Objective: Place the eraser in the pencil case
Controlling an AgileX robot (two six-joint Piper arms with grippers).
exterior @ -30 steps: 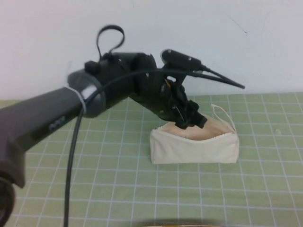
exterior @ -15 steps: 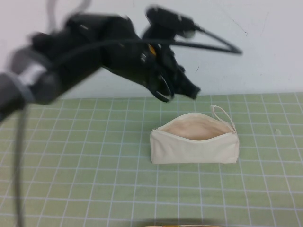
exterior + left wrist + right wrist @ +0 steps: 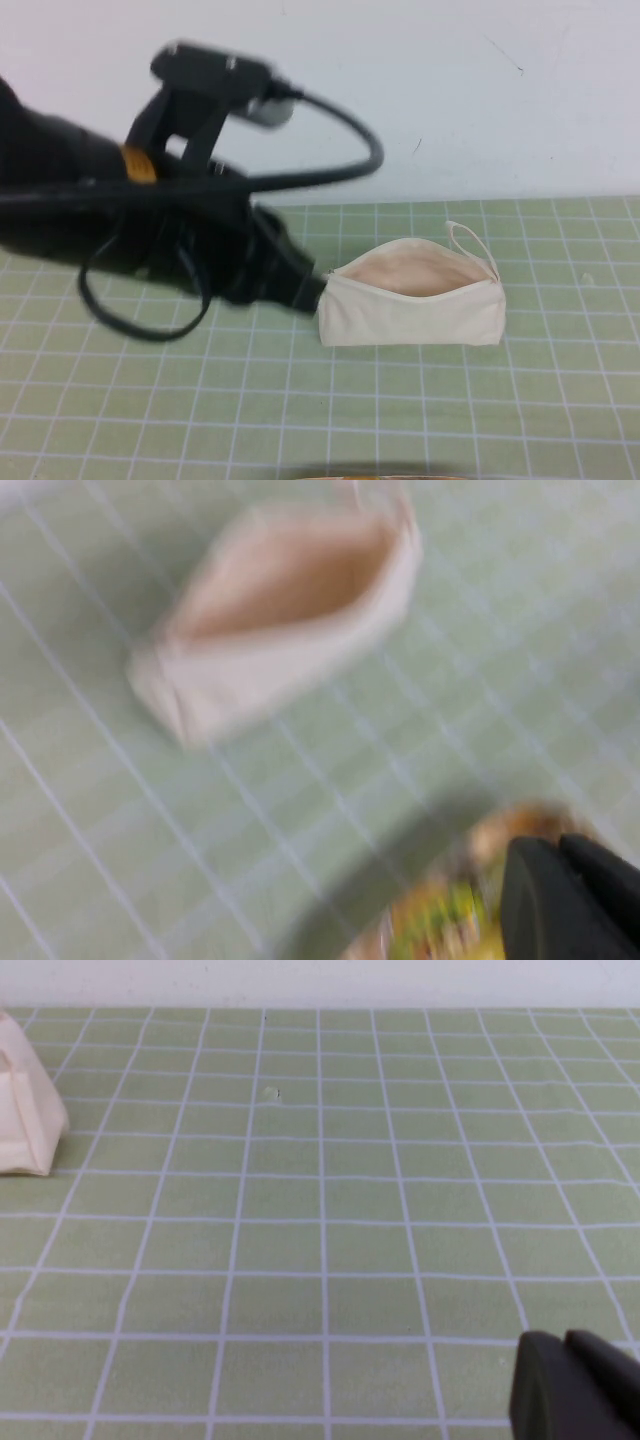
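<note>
The pencil case (image 3: 410,300) is a cream pouch lying open on the green mat, peach lining showing and loop strap at its far right end. It also shows blurred in the left wrist view (image 3: 280,610), and its end shows in the right wrist view (image 3: 25,1110). The eraser is not visible in any view. My left gripper (image 3: 305,292) is blurred and is high above the table, on the near side of the pouch. In its wrist view the left gripper (image 3: 555,855) has its fingers together and holds nothing. My right gripper (image 3: 565,1345) is shut and empty, low over bare mat away from the pouch.
A green grid mat (image 3: 560,400) covers the table, with a white wall behind. A blurred yellow-orange object (image 3: 440,920) lies under the left gripper, and it peeks in as a tan edge in the high view (image 3: 370,476).
My left arm rose from the pouch's opening, then swung back left toward the near side. The pouch has not moved.
</note>
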